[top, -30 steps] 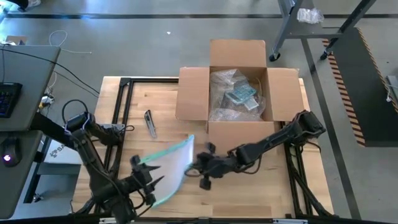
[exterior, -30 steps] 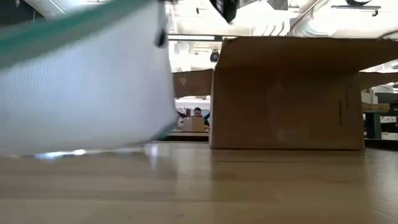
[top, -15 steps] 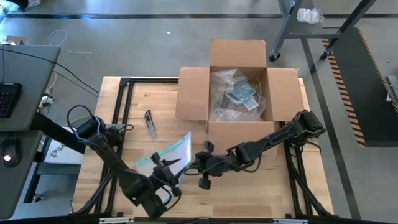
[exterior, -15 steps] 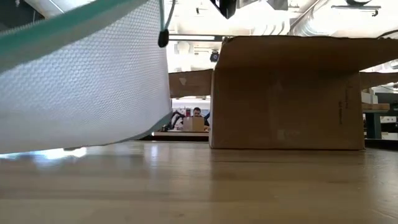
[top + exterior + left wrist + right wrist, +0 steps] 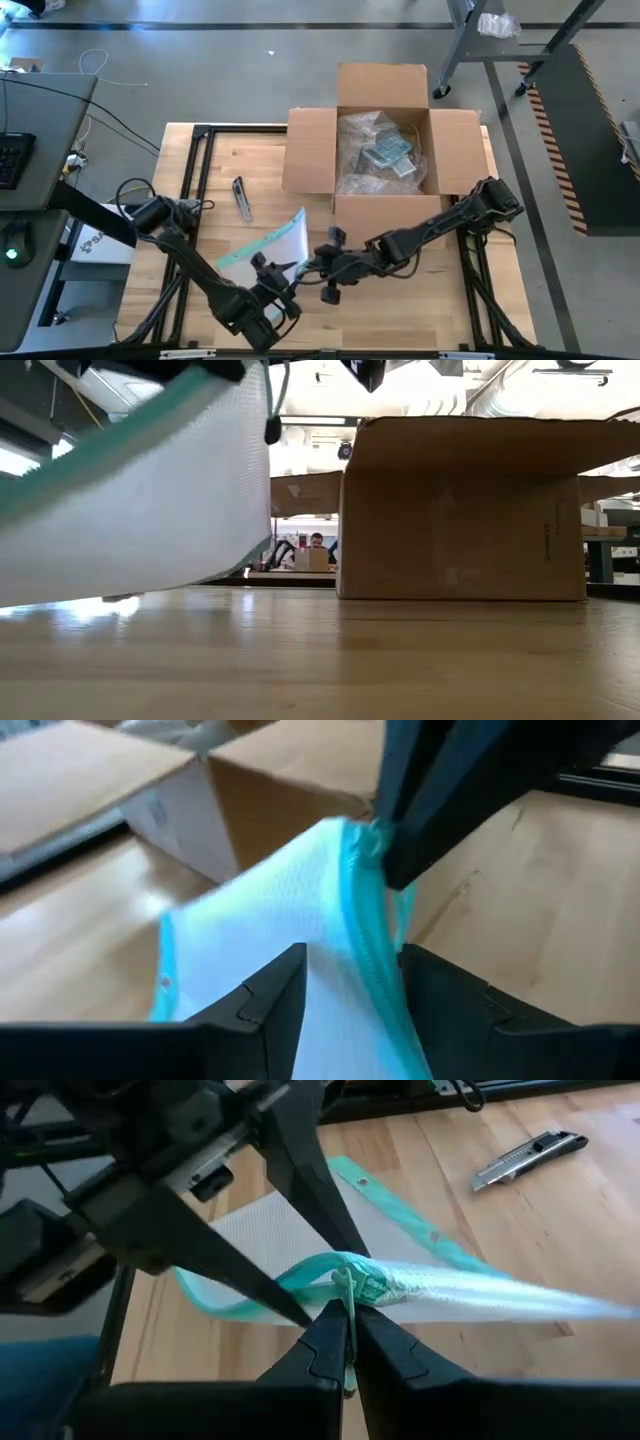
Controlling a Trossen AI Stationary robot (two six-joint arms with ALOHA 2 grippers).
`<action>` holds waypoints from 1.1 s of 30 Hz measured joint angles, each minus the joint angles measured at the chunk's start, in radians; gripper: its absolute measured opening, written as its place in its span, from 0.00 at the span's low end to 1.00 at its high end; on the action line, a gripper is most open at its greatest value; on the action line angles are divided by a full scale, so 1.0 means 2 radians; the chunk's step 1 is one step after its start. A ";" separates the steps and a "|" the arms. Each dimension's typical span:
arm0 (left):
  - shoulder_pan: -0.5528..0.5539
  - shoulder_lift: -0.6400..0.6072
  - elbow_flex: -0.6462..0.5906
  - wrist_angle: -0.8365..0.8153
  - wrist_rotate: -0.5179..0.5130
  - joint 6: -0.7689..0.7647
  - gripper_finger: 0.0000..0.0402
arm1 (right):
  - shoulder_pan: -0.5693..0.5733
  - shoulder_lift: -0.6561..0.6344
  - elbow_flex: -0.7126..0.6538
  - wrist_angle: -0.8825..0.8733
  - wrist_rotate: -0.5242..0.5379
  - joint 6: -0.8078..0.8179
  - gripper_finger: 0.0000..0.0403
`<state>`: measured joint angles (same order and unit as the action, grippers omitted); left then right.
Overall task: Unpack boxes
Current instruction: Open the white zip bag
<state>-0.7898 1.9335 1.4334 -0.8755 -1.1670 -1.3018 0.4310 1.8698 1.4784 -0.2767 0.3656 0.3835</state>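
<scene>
Near the worktop's (image 5: 260,150) front edge, the left claw (image 5: 272,292) straddles a teal-edged pouch (image 5: 268,243), fingers apart around it. Beside it, the right claw (image 5: 318,262) pinches the pouch's edge, fully closed. Behind, at the right rear, sits the brown box (image 5: 383,145), flaps spread, bubble wrap (image 5: 362,135) inside.

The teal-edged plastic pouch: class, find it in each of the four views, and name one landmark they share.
High: pouch at table front, left of centre.
Low: fills upper left.
Left wrist: centre.
Right wrist: centre.
Landmark: cardboard box, absent from right wrist.
</scene>
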 joint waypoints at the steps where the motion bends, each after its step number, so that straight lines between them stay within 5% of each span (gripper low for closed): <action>1: 0.001 0.002 0.000 0.000 0.006 -0.003 0.33 | 0.001 0.000 0.000 -0.004 0.000 0.000 0.00; 12: -0.007 -0.003 0.017 0.002 0.084 0.054 0.23 | 0.008 0.000 0.000 -0.036 0.002 0.006 0.00; 24: 0.008 -0.003 0.007 0.000 0.035 0.049 0.24 | 0.008 0.000 0.000 -0.036 0.003 0.004 0.00; 33: 0.032 -0.001 -0.020 0.000 0.131 0.023 0.21 | 0.012 0.000 0.000 -0.057 0.004 0.014 0.00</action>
<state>-0.7265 1.9324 1.3940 -0.8763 -0.9043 -1.2560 0.4549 1.8702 1.4780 -0.3912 0.3737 0.4110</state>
